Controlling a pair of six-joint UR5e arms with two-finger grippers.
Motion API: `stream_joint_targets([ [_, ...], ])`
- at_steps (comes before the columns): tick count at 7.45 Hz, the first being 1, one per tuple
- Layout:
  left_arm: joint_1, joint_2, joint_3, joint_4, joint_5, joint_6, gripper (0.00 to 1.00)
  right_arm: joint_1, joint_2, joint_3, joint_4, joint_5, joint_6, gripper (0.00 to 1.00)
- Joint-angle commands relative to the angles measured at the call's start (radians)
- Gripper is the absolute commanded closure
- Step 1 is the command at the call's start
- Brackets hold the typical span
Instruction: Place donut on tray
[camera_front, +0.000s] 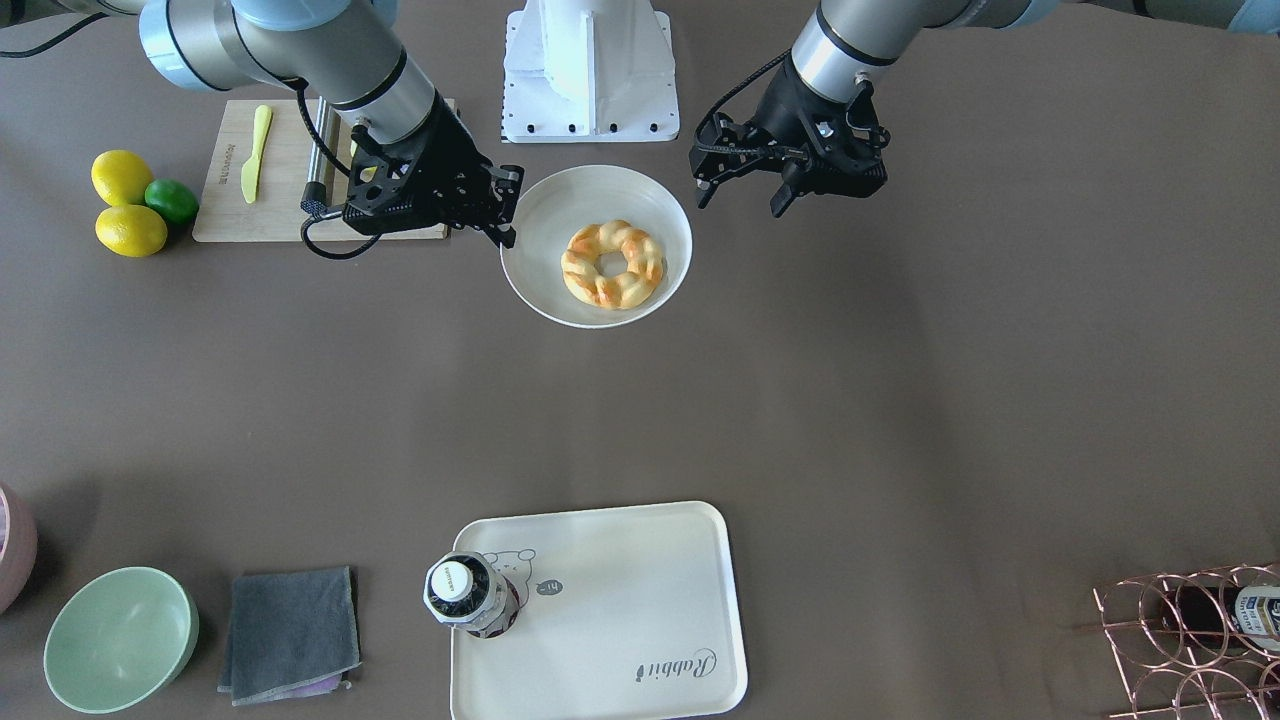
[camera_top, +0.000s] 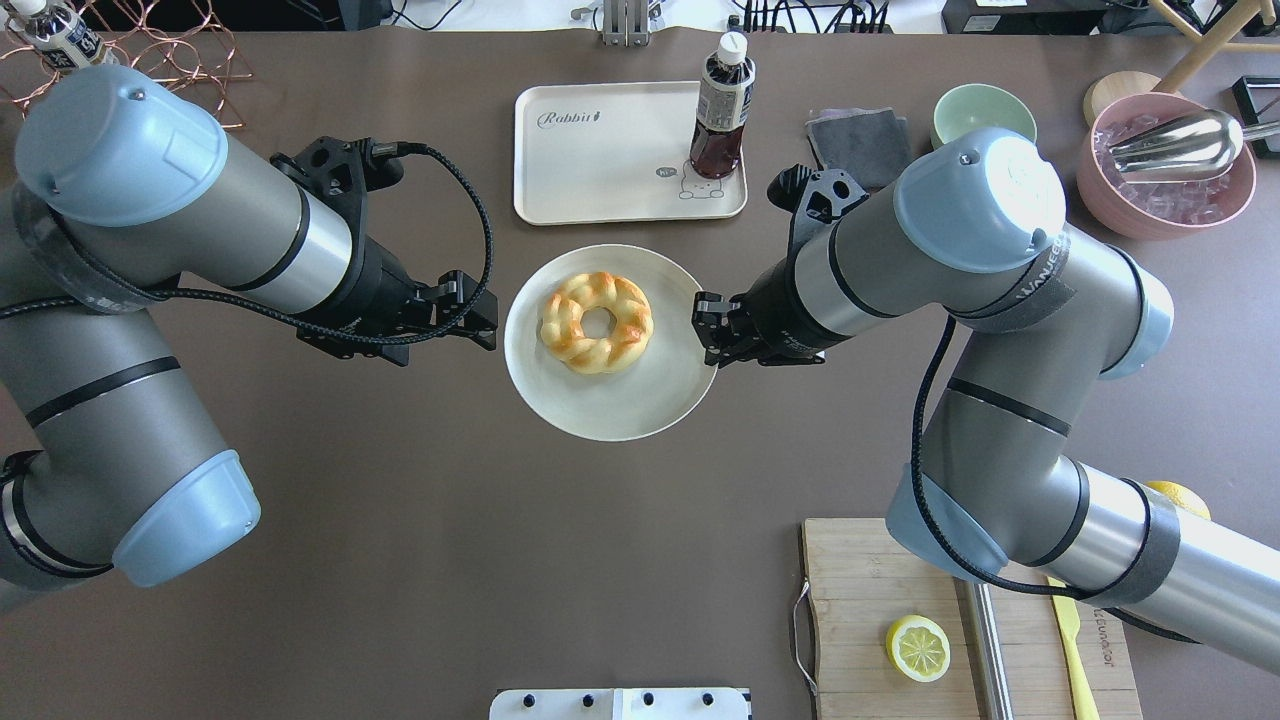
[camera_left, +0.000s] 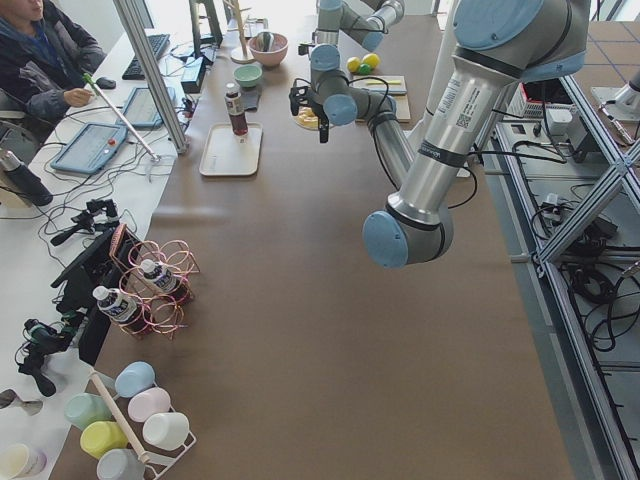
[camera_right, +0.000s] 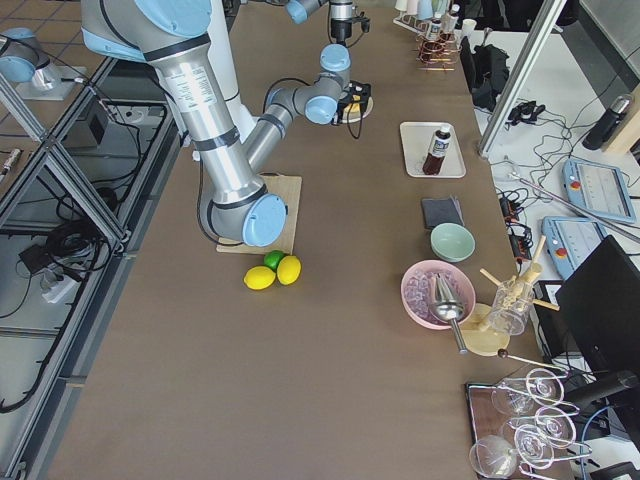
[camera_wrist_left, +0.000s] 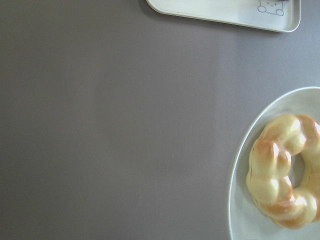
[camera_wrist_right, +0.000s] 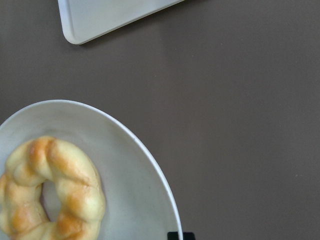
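Now my left gripper (camera_top: 488, 320) hangs just left of the plate (camera_top: 612, 425), jaws wide; the donut (camera_top: 596, 322) lies on the plate; my right gripper (camera_top: 706, 332), jaws closed, is at its right rim. Best pinch one braided side gently, lift straight.

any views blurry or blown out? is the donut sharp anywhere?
Overhead exterior: sharp, even light on the donut, glare on the right arm's cap. Both wrist views: soft, donut cropped at the frame edge. Exterior left: donut too small to judge.
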Motion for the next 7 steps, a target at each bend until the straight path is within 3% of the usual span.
stream_joint_targets([
  [1, 0.003, -0.009, 0.01, -0.002, 0.001, -0.016, 0.2, -0.013, 0.009, 0.019, -0.029, -0.015, 0.001, 1.0],
  [6, 0.03, -0.023, 0.02, -0.003, 0.001, -0.071, 0.42, -0.044, 0.032, 0.049, -0.035, -0.031, 0.071, 1.0],
  [7, 0.031, -0.026, 0.024, -0.005, 0.001, -0.106, 0.62, -0.047, 0.031, 0.051, -0.037, -0.031, 0.071, 1.0],
])
